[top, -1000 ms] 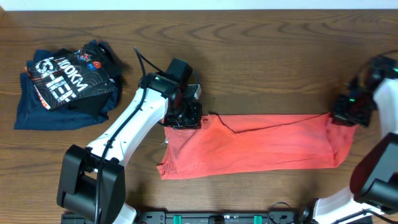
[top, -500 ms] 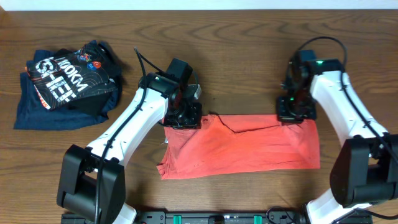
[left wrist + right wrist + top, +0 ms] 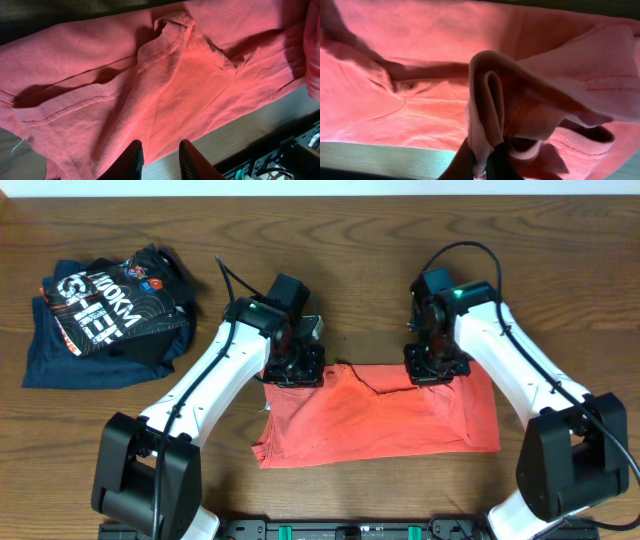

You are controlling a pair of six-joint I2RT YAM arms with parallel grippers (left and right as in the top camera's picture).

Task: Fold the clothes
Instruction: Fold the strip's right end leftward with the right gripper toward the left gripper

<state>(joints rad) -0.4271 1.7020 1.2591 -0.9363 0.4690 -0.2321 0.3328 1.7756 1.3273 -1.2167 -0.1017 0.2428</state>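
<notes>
Overhead, the coral-red shirt lies on the table between the arms, with the left gripper over its upper left corner, the right gripper on its upper edge, and navy garments well apart to the left. The left wrist view shows that gripper's fingers part open, clear of the shirt. The right wrist view shows its fingers closed on a bunched fold of the shirt.

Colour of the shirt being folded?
Coral red shirt, plain; clearest in the overhead view.
</notes>
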